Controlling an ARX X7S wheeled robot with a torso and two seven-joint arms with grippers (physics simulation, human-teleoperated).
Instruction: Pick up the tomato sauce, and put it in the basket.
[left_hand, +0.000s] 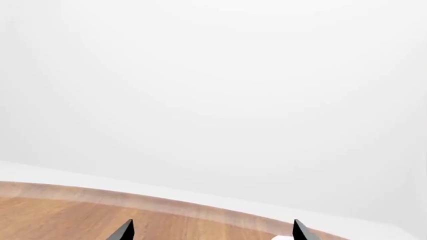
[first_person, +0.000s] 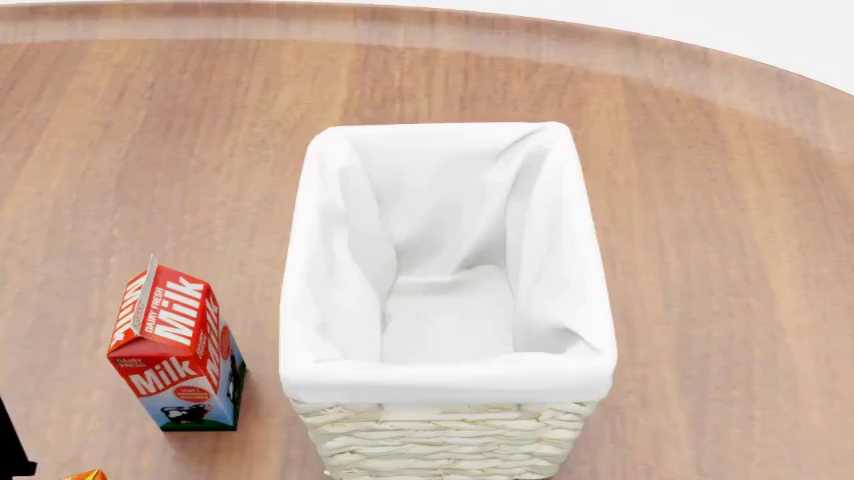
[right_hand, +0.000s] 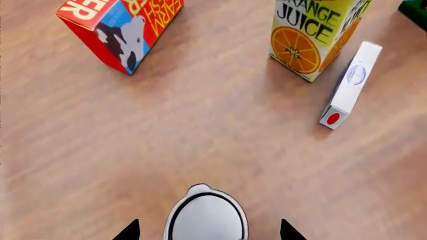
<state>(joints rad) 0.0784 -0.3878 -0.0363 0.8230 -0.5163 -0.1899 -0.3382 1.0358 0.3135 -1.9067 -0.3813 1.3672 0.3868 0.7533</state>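
Your right hand (right_hand: 208, 231) sits spread wide around a round silver can top (right_hand: 206, 218); your left hand (left_hand: 212, 231) is spread too, holding nothing, over the brown wooden tabletop (left_hand: 80, 215).

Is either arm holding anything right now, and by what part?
Left jaws are open on nothing. Right jaws flank a silver can top; contact can't be told.

Simulated tabletop, grocery setup; room type unclear.
Round wooden table (first_person: 747, 260), blank white surround. Milk carton (first_person: 176, 352), orange juice carton (right_hand: 313, 37), lined wicker basket (first_person: 447, 425) stood on it.
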